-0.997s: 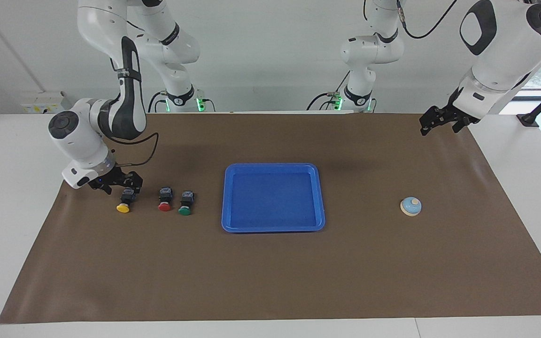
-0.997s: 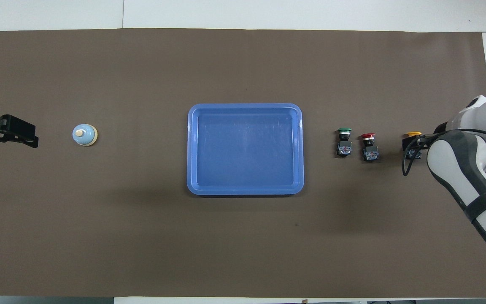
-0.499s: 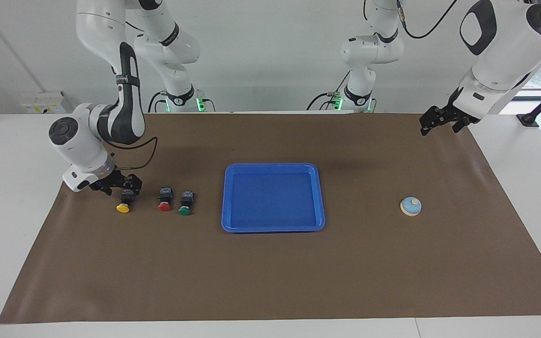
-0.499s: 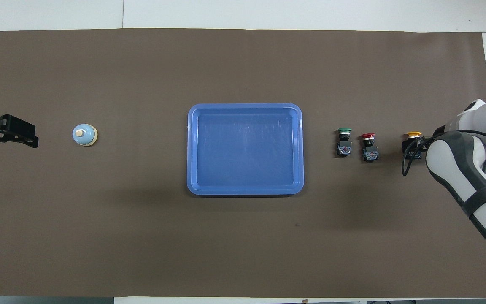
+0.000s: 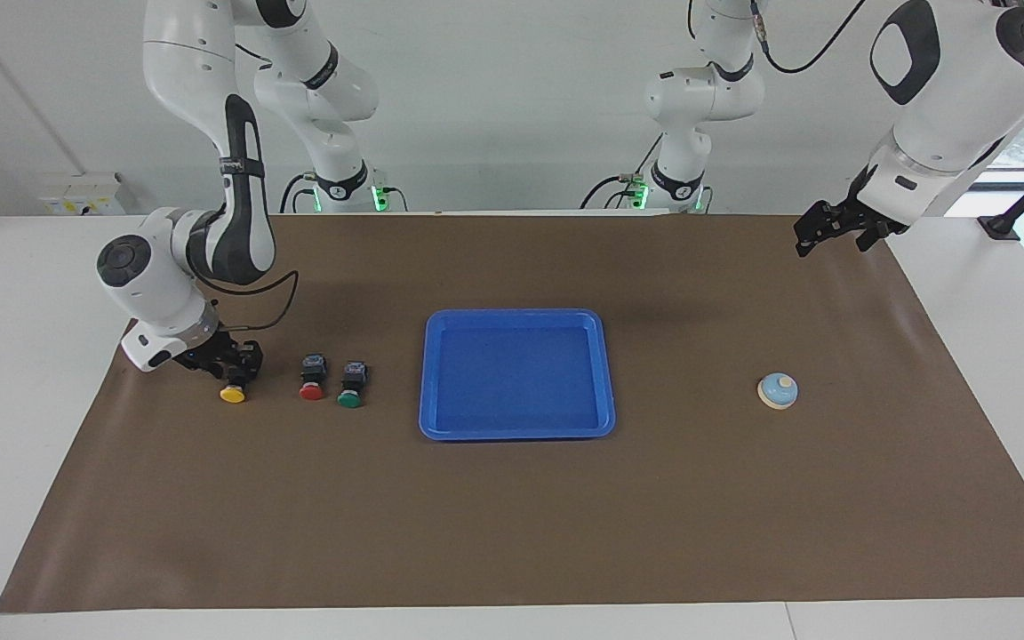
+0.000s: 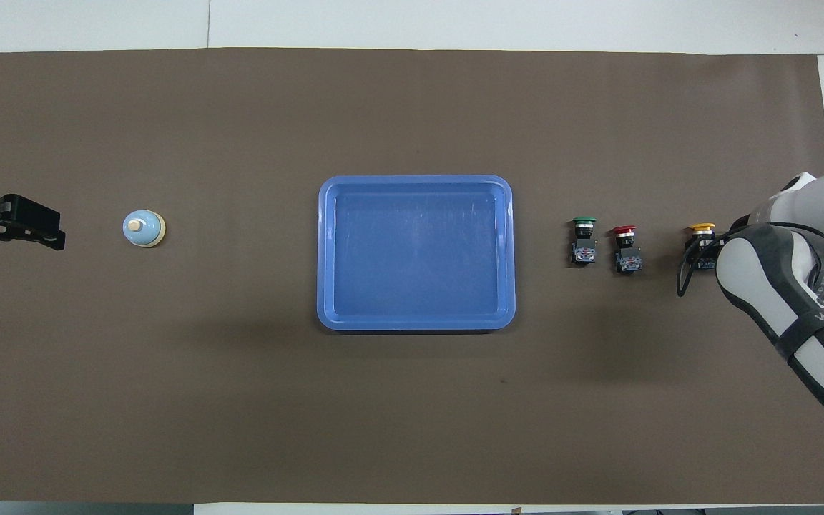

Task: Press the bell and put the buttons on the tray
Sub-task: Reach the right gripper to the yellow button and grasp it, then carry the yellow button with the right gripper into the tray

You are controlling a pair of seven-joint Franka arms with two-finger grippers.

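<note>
While my right gripper (image 5: 235, 364) sits down over the yellow button (image 5: 233, 394) near the mat's edge (image 5: 112, 378), its finger state unreadable, the tray (image 5: 517, 433) lies mid-table; my left gripper (image 5: 832, 229) waits, fingers spread, above the middle of the mat's short end, well apart from the bell (image 5: 778, 391).

**A robotics lab bench**

This is a robotics lab, laid out for trials rather than for living or selling. Two white Franka arms (image 5: 219, 204) (image 5: 939, 98) stand at a white table (image 5: 23, 373) with green status lights at their bases and black cables trailing off them. A plain brown mat (image 5: 512, 524) covers the tabletop as a work surface. The wall is bare white, with a window at the far right edge and a camera stand's black foot (image 5: 998, 227) beside it.
</note>
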